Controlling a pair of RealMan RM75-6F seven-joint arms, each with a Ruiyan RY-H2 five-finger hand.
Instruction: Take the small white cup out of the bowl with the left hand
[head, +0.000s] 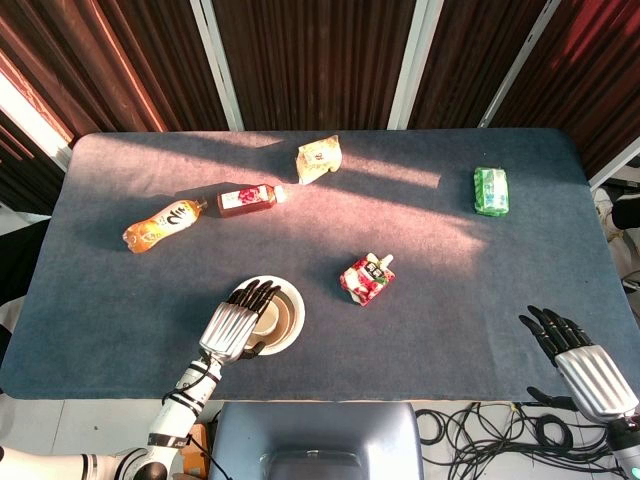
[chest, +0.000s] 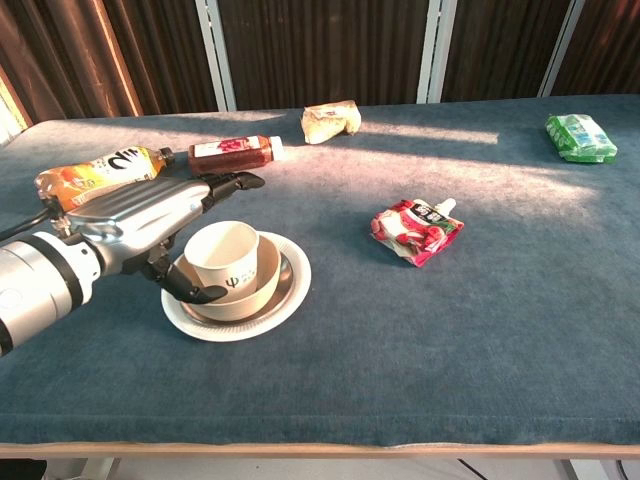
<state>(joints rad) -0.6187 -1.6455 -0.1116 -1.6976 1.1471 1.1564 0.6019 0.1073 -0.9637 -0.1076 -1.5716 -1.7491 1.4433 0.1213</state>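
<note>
Two robot hands are showing here, both shiny ribbed metal with black fingers. The left robot hand (chest: 165, 225) is hovering right over the small white cup (chest: 228, 259), fingers spread around its rim, thumb curling below, but I can't tell if it's actually gripping it. The cup looks like smooth paper, tapered and round, sitting upright inside the bowl (chest: 256, 285) with its mouth pointing up, so its long axis is running vertical. The bowl is a shallow beige thing resting on a white plate (chest: 290, 290) near the front-left of the fuzzy blue-grey worktop (chest: 480, 340). The right robot hand (head: 580, 355) is hanging off the worktop's front-right corner, fingers fanned wide, holding nothing.
</note>
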